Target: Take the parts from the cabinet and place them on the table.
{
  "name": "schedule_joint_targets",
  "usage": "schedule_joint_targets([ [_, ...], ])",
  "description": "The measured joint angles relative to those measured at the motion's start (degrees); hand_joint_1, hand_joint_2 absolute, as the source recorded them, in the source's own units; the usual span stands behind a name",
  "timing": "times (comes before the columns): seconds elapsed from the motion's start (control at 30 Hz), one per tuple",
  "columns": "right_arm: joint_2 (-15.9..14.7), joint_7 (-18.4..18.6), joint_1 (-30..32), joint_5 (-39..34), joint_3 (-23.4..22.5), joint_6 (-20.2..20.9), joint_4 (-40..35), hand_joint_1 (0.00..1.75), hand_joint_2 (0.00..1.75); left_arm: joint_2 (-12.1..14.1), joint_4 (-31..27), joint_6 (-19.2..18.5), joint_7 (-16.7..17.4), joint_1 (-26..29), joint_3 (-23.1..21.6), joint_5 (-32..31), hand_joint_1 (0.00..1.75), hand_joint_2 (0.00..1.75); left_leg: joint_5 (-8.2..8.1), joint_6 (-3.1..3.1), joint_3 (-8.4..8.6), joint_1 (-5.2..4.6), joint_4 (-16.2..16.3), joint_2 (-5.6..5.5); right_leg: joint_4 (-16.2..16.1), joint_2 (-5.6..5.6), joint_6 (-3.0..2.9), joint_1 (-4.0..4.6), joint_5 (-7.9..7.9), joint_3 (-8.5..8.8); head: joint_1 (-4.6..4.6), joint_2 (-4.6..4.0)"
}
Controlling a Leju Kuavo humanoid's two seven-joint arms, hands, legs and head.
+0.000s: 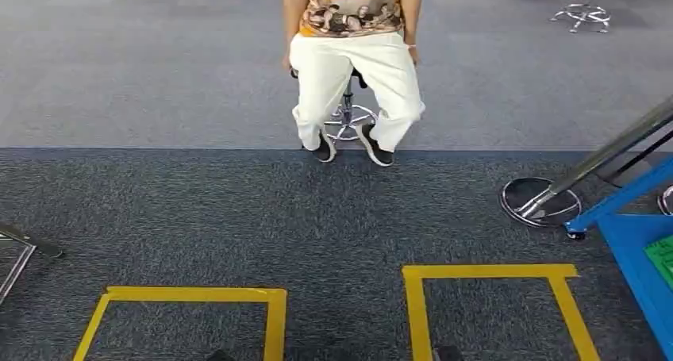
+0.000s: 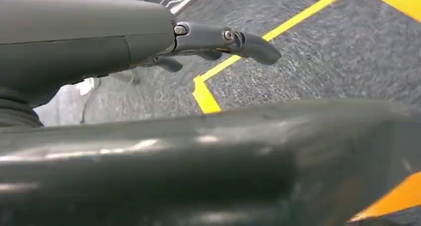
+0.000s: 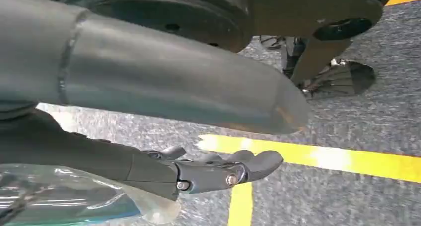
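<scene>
In the right wrist view my right hand point(image 3: 198, 171) hangs above the carpet with its dark fingers point(image 3: 248, 164) lightly curled. A clear plastic bag with something blue inside point(image 3: 64, 198) shows at the bottom edge of the view, but the hand holds nothing. My left hand point(image 2: 213, 39) hangs over the floor in the left wrist view, its fingers point(image 2: 253, 44) stretched out with nothing in them. At the right edge of the head view stands a blue table frame point(image 1: 635, 254) with a green item point(image 1: 663, 258) on it. No cabinet is in sight.
A person point(image 1: 353, 51) sits on a stool straight ahead. Two yellow tape squares point(image 1: 190, 296) point(image 1: 488, 272) mark the dark carpet near me. A chrome stool base point(image 1: 540, 201) and a slanted metal bar point(image 1: 619, 143) stand at the right, and a metal leg point(image 1: 20, 254) at the left.
</scene>
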Motion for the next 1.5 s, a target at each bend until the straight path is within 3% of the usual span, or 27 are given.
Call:
schedule_joint_targets([
  [0.07, 0.00, 0.00, 0.30, -0.02, 0.00, 0.00, 0.00, 0.00, 0.00, 0.00, 0.00, 0.02, 0.00, -0.04, 0.02, 0.02, 0.00, 0.00, 0.46, 0.95, 0.18, 0.16, -0.61, 1.49, -0.23, 1.06, 0.80, -0.17, 0.32, -1.08, 0.02, 0.00],
  [0.1, 0.00, 0.02, 0.40, -0.02, 0.00, 0.02, 0.00, 0.00, 0.00, 0.07, 0.00, 0.04, 0.00, -0.20, 0.04, 0.00, 0.00, 0.00, 0.67, 1.27, 0.29, 0.16, -0.88, 2.41, 0.72, -2.04, 0.82, 0.01, -0.32, -1.12, 0.13, 0.00],
  [0.13, 0.00, 0.09, 0.32, 0.02, 0.00, 0.02, 0.00, 0.00, 0.00, 0.02, 0.00, 0.11, 0.00, -0.19, 0.04, -0.04, 0.00, 0.00, 0.73, 1.52, 0.28, -0.01, -1.00, 3.11, 3.30, -5.19, 1.04, 0.20, -2.21, -2.43, 0.68, 0.00],
  [0.2, 0.00, 0.35, -0.12, 0.55, 0.00, 0.29, 0.00, 0.00, 0.00, 0.00, 0.00, 0.13, 0.31, 0.07, 0.04, -0.22, 0.00, 0.00, 0.68, 1.74, 0.21, -0.30, -0.98, 4.89, 12.06, -7.15, 1.42, 0.07, -6.61, -6.51, 0.77, 0.00],
  [0.27, 0.00, 0.84, -0.03, 0.82, 0.02, 0.61, 0.00, 0.00, 0.00, 0.07, 0.02, 0.26, 0.48, 0.15, 0.04, -0.26, 0.00, 0.00, 0.63, 1.79, 0.13, -0.35, -0.94, 6.04, 16.80, -7.56, 1.67, -0.16, -7.86, -8.54, 0.76, 0.00],
  [0.3, 0.00, 1.07, 0.17, 1.07, 0.02, 0.72, 0.00, 0.00, 0.00, 0.09, 0.02, 0.26, 0.50, 0.09, 0.04, -0.28, 0.00, 0.00, 0.62, 1.78, 0.13, -0.36, -0.94, 6.29, 15.85, -7.66, 1.69, -0.21, -6.76, -7.81, 0.77, 0.00],
  [0.4, 0.00, 1.40, 0.28, 1.60, 0.04, 0.96, 0.00, 0.00, 0.00, 0.00, 0.02, 0.26, 0.50, -0.15, 0.04, -0.37, 0.00, 0.00, 0.53, 1.61, 0.31, -0.33, -0.94, 6.50, 2.64, -8.22, 1.22, -0.23, -0.69, -0.12, 0.77, 0.00],
  [0.43, 0.00, 1.55, 0.05, 1.62, 0.07, 1.03, 0.00, 0.00, 0.00, -0.04, 0.02, 0.28, 0.50, -0.19, 0.07, -0.39, 0.00, 0.00, 0.44, 1.24, 0.25, -0.67, -0.86, 6.54, -0.07, -8.73, 0.98, 0.09, -1.88, 1.40, 0.72, 0.00],
  [0.53, 0.00, 1.71, 0.07, 1.66, 0.09, 1.14, 0.00, 0.00, 0.00, -0.13, 0.02, 0.31, 0.48, -0.20, 0.09, -0.44, 0.00, 0.00, 0.70, 0.29, 0.20, -0.49, -1.03, 6.60, -0.12, -8.43, 0.13, 0.44, -1.59, 1.59, 0.65, 0.00],
  [0.6, 0.00, 1.77, 0.21, 1.68, 0.07, 1.14, 0.00, 0.00, 0.00, -0.20, 0.02, 0.46, 0.37, -0.24, 0.11, -0.61, 0.00, 0.00, 0.10, -0.44, 0.31, -0.22, -0.68, 6.47, -1.13, -8.37, -0.94, 0.02, -0.96, 2.15, 0.66, 0.00],
  [0.63, 0.00, 1.79, 0.18, 1.68, 0.07, 1.14, 0.00, 0.00, 0.00, -0.20, 0.02, 0.61, 0.35, -0.24, 0.13, -0.77, 0.00, 0.00, -1.33, -0.54, -0.39, -0.28, 1.09, 6.02, -1.31, -8.27, -1.31, 0.11, -0.94, 2.27, 0.46, 0.00],
  [0.7, 0.00, 1.79, 0.03, 1.68, 0.07, 1.16, 0.00, 0.00, 0.00, -0.20, 0.02, 0.63, 0.33, -0.23, 0.15, -0.77, 0.00, 0.00, -5.66, -0.67, -4.13, -0.25, 9.41, 5.79, -1.29, -8.14, -1.78, 0.21, -1.00, 2.28, 0.33, 0.00],
  [0.73, 0.00, 1.79, 0.05, 1.68, 0.07, 1.18, 0.00, 0.00, 0.00, -0.15, 0.02, 0.63, 0.33, -0.14, 0.17, -0.74, 0.00, 0.00, -7.14, -0.75, -6.18, -0.26, 13.66, 5.77, -1.28, -8.03, -1.85, 0.34, -1.05, 2.30, 0.42, 0.00],
  [0.77, 0.00, 1.84, 0.10, 1.68, 0.07, 1.18, 0.00, 0.00, 0.00, -0.15, 0.02, 0.63, 0.33, -0.06, 0.17, -0.74, 0.00, 0.00, -7.37, -0.79, -7.40, -0.26, 15.84, 5.75, -1.23, -7.87, -1.92, 0.41, -1.09, 2.31, 0.35, 0.00],
  [0.83, 0.00, 1.88, 0.17, 1.68, 0.07, 1.18, 0.00, 0.00, 0.00, -0.13, 0.02, 0.63, 0.33, 0.02, 0.20, -0.74, 0.00, 0.00, -3.92, -0.68, -6.22, -0.26, 12.54, 5.68, -1.13, -7.49, -1.90, 0.47, -1.19, 2.44, 0.37, 0.00],
  [0.9, 0.02, 1.86, 0.12, 1.68, 0.07, 1.25, 0.00, 0.00, 0.00, -0.09, 0.02, 0.66, 0.33, -0.02, 0.22, -0.74, 0.00, 0.00, 1.32, -0.33, -1.92, -0.26, 2.96, 5.59, -0.94, -7.17, -1.66, 0.46, -1.42, 2.73, 0.35, 0.00],
  [0.97, 0.02, 1.86, 0.06, 1.68, 0.07, 1.31, 0.00, 0.00, 0.00, -0.09, 0.02, 0.66, 0.33, -0.13, 0.22, -0.77, 0.00, 0.00, 1.06, -0.12, -0.40, -0.40, -0.93, 5.13, -0.40, -6.94, -1.10, 0.86, -1.76, 2.32, 0.39, 0.00],
  [1.07, 0.02, 1.88, 0.11, 1.68, 0.07, 1.31, 0.00, 0.00, 0.00, -0.04, 0.02, 0.70, 0.33, -0.08, 0.24, -0.74, 0.00, 0.00, 1.19, 0.50, -0.67, -0.74, -0.74, 5.15, -0.84, -7.00, -0.21, 0.47, -1.49, 2.30, 0.48, 0.00],
  [1.13, 0.02, 1.86, 0.16, 1.66, 0.07, 1.31, 0.00, 0.00, 0.00, -0.09, 0.02, 0.74, 0.33, -0.18, 0.28, -0.74, 0.00, 0.00, 1.67, 1.30, -0.40, -0.31, -1.45, 5.28, 0.52, -7.25, 0.37, 0.38, -2.70, 1.28, 0.48, 0.00],
  [1.17, 0.02, 1.86, 0.11, 1.68, 0.09, 1.31, 0.00, 0.00, 0.00, -0.11, 0.02, 0.79, 0.33, -0.26, 0.28, -0.74, 0.00, 0.00, 1.67, 1.58, -0.43, -0.30, -1.45, 5.30, 3.26, -7.37, 0.56, 0.35, -4.40, 0.01, 0.63, 0.00],
  [1.23, 0.02, 1.86, 0.09, 1.68, 0.09, 1.33, 0.00, 0.00, 0.00, -0.15, 0.02, 0.81, 0.33, -0.25, 0.28, -0.74, 0.00, 0.00, 1.61, 1.71, -0.43, -0.33, -1.44, 5.52, 12.25, -7.38, 0.88, 0.19, -8.28, -4.38, 0.59, 0.00],
  [1.27, 0.02, 1.86, 0.14, 1.68, 0.09, 1.33, 0.00, 0.00, 0.00, -0.15, 0.02, 0.81, 0.33, -0.24, 0.31, -0.74, 0.00, 0.00, 1.58, 1.75, -0.45, -0.33, -1.42, 5.60, 16.02, -7.41, 1.05, 0.15, -9.52, -6.35, 0.61, 0.00],
  [1.3, 0.02, 1.86, 0.25, 1.66, 0.07, 1.35, 0.00, 0.00, 0.00, -0.13, 0.02, 0.81, 0.33, -0.23, 0.35, -0.74, 0.00, 0.00, 1.56, 1.74, -0.42, -0.33, -1.42, 5.61, 17.67, -7.41, 1.13, 0.03, -9.41, -7.42, 0.61, 0.00],
  [1.33, 0.02, 1.86, 0.35, 1.68, 0.07, 1.36, 0.00, 0.00, 0.00, -0.13, 0.02, 0.81, 0.33, -0.23, 0.37, -0.74, 0.00, 0.00, 1.51, 1.72, -0.37, -0.33, -1.41, 5.60, 16.43, -7.42, 1.23, -0.14, -7.92, -7.02, 0.64, 0.00],
  [1.43, 0.00, 1.86, 0.17, 1.66, 0.07, 1.36, 0.00, 0.00, 0.00, -0.15, 0.02, 0.81, 0.31, -0.23, 0.35, -0.74, 0.00, 0.00, 1.13, 1.14, 0.04, -0.14, -1.31, 5.55, 2.57, -7.93, 1.32, -0.61, -0.72, -0.36, 0.79, 0.00],
  [1.47, 0.02, 1.86, 0.01, 1.66, 0.09, 1.40, 0.00, 0.00, 0.00, -0.13, 0.02, 0.81, 0.28, -0.27, 0.37, -0.74, 0.00, 0.00, 0.84, 0.62, -0.11, -0.56, -1.01, 5.55, 0.14, -8.10, 1.42, -0.23, -1.64, 1.02, 0.87, 0.00],
  [1.5, 0.07, 1.84, -0.05, 1.66, 0.09, 1.42, 0.00, 0.00, 0.00, -0.11, 0.02, 0.83, 0.24, -0.30, 0.37, -0.74, 0.00, 0.00, 0.83, 0.33, -0.24, -0.57, -0.89, 5.55, 0.05, -7.91, 0.75, -0.34, -1.46, 1.27, 0.68, 0.00],
])
